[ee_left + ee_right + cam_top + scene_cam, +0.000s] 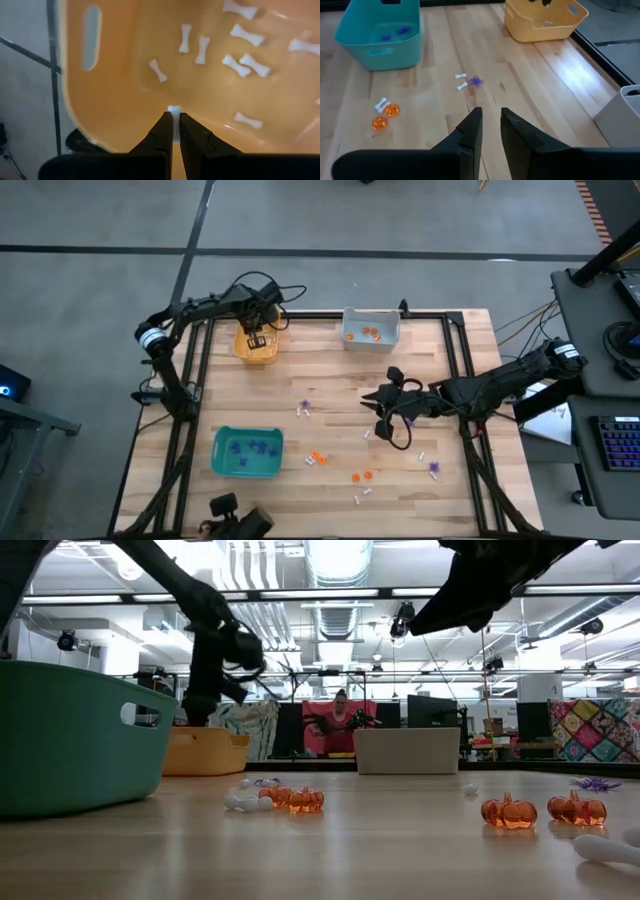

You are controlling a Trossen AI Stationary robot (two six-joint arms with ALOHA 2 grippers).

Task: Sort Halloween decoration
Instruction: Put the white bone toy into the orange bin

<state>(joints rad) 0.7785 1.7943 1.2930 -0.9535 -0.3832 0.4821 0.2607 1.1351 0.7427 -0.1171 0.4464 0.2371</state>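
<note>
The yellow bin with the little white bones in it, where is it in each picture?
High view: yellow bin at the table's far left, under the left gripper.
Low view: left of middle, behind the teal bin.
Left wrist view: it fills the picture; white bones lie inside.
Right wrist view: upper right corner.
Shared landmark: the teal bin, in every view but the left wrist's.

Two dark jointed arms with black cables and tapered black jaws.

Right gripper (491, 122) above bare wood, empty, fingers slightly apart; purple spider (476, 81) beside two white bones (461, 82); teal bin (380, 37), yellow bin (543, 20) beyond.
</note>
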